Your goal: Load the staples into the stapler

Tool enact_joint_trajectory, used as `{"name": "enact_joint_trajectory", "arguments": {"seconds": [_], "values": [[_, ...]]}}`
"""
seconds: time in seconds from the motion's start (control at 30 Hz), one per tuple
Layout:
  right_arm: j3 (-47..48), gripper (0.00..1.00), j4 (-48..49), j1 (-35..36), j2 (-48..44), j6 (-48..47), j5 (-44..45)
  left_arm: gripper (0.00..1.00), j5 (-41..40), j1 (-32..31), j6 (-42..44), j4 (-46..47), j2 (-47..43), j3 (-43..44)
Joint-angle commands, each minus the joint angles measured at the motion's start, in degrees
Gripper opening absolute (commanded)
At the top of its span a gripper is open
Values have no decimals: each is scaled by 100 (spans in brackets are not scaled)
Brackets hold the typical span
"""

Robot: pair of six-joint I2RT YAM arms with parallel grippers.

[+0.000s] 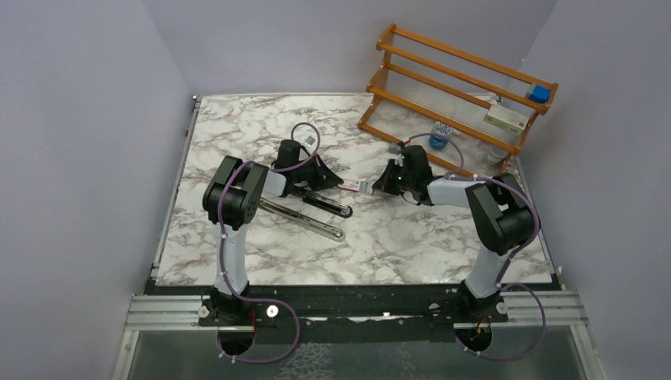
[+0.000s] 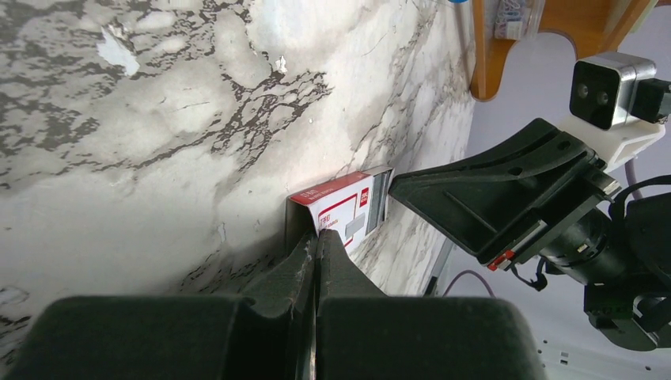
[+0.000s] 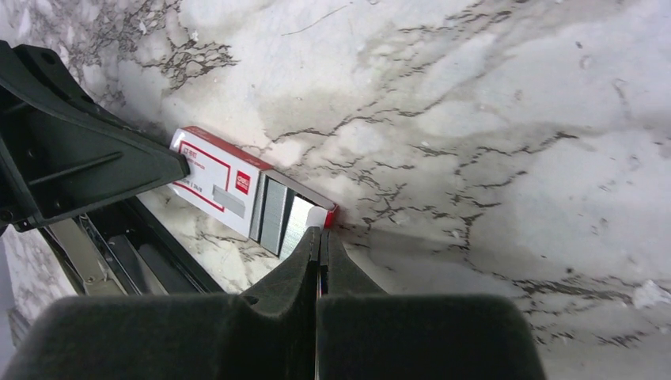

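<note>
At the middle of the top view, the staple box [image 1: 354,185] lies flat on the marble table [image 1: 396,245], caught between the two arms. The left gripper [image 2: 317,240] comes in from the left of the frame, its fingers closed to a sliver on the box's near end. It appears to pinch the sleeve, though the contact itself is hidden behind the fingertips. The right gripper [image 3: 319,232] has its fingers pressed together on the white tab of the inner tray [image 3: 301,223]. The tray stands partly out of the sleeve, with grey staple strips [image 3: 274,212] showing in the gap. Just below and left of the box lies the stapler [image 1: 326,205], swung open, with its silver channel [image 1: 312,222] bare and pointing toward the lower right. The step in hand looks like opening the box, one gripper anchoring the sleeve and the other drawing the tray. The next move probably calls for a straight pull along the box's length until a strip is fully exposed. One gripper must then let go and take a strip by its edges, which is delicate because the strips are thin and lie flush in the tray.
</note>
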Motion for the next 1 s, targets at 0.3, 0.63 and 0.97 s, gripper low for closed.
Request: {"name": "enact_joint_trajectory", "arguments": {"seconds": [0.3,0.63,0.97], "values": [[-340,1,-585,-220,-97,-301,332,0,-6,98,56,54,100,99],[-375,1,-771,-242,-287,-443,650,0,7,213,79,53,39,87],[-199,6,-775,-240,-234,-581,442,26,65,213,76,50,30,120]]}}
